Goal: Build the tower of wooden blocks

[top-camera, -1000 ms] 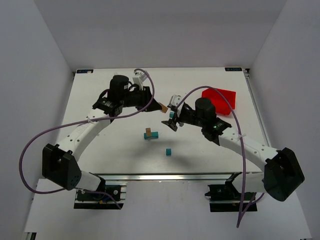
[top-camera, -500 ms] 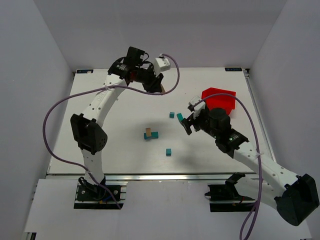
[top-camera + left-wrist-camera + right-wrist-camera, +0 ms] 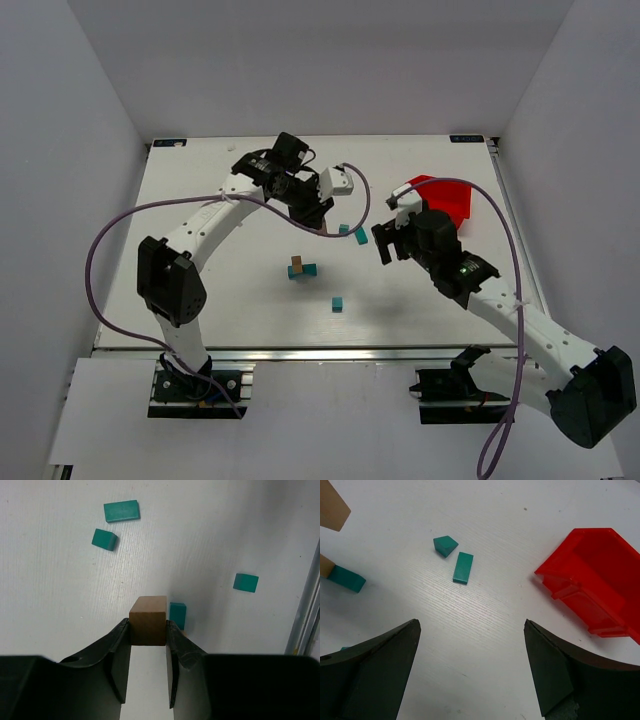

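Three white walls (image 3: 320, 70) close in a white table (image 3: 220, 290), and a metal rail (image 3: 300, 352) runs along its near edge. The top view shows the tabletop as flat white. Both wrist views bring out a fine grain in it.

The tower (image 3: 301, 268) sits near the middle of the table. It is low, a tan piece touching a teal one, with nothing higher on it. One lone teal block (image 3: 337, 304) lies nearer the rail, apart from the tower. A red bin (image 3: 445, 197) stands at the far right.

The left gripper (image 3: 322, 220) reaches over the far half of the table, and from above its load is hard to make out. The left wrist view settles it: the fingers (image 3: 120, 645) are closed on a tan block (image 3: 148, 620), gripping it by two opposite faces and holding it clear of the table. In that view the tower's teal piece peeps out just right of the held block.

The right gripper (image 3: 384, 245) hangs between the tower and the bin. Its own camera shows the jaws spread wide with only bare table between them. That view also separates two pieces that nearly merge from above. They are a teal cube (image 3: 445, 545) and a long teal block (image 3: 463, 567), lying just beside each other without touching, and the bin fills the right side.
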Available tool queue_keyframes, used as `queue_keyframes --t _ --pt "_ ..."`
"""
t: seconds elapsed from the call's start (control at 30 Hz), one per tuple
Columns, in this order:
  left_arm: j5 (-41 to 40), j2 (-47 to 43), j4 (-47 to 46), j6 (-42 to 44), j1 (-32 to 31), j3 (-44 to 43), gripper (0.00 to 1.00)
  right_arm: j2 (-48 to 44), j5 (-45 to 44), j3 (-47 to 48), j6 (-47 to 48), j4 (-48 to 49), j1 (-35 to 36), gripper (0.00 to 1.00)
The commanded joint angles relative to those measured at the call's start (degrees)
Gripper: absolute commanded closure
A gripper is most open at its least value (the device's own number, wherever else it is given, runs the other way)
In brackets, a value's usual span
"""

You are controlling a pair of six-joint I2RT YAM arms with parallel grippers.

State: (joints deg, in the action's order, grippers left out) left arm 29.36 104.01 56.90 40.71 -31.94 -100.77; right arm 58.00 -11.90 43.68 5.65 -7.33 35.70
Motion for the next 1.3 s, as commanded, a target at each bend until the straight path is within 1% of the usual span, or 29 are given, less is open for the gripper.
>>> queue_keyframes --t 0.0,0.03,0.13,0.2,0.3,0.4,0.53,0.67,1.03,1.27 --pt "-2.8 -3.7 -3.4 0.1 -1.1 4.7 1.00 1.4 -1.2 2.4 -0.9 -1.1 0.0 0.11" --pt "-5.4 -4.2 -4.2 0.2 -1.9 5.9 1.00 1.7 -1.5 2.3 -0.9 -1.2 0.0 0.11" --pt "-7.7 -4.8 -6.9 0.1 -2.3 10.0 1.00 2.6 -1.5 2.6 -0.9 -1.6 0.0 0.11" --pt "-7.0 -5.0 -7.3 0.5 -2.7 11.6 1.00 3.3 -1.5 2.8 -1.0 -1.7 0.0 0.11" --pt "-4.9 -4.9 -6.4 0.6 -3.0 11.8 1.00 4.8 -1.6 3.5 -1.0 -1.9 0.0 0.11" --pt "-5.4 -5.1 -7.1 0.7 -3.0 12.9 1.00 6.3 -1.3 4.0 -0.6 -2.1 0.0 0.11" --pt "-5.0 -7.5 -10.2 0.2 -2.9 18.3 1.00 7.4 -1.4 4.8 -0.2 -2.3 0.0 0.11" --pt "-3.5 -9.5 -12.1 0.1 -2.9 21.1 1.00 7.9 -1.3 5.3 -0.2 -2.5 0.1 0.11" --pt "-3.1 -9.3 -13.5 0.7 -2.9 23.7 1.00 8.6 -1.2 6.6 -0.5 -3.6 0.2 0.11" --pt "-3.1 -9.1 -13.6 2.8 -2.9 25.7 1.00 9.9 -0.9 7.7 -0.3 -4.4 0.2 0.11"
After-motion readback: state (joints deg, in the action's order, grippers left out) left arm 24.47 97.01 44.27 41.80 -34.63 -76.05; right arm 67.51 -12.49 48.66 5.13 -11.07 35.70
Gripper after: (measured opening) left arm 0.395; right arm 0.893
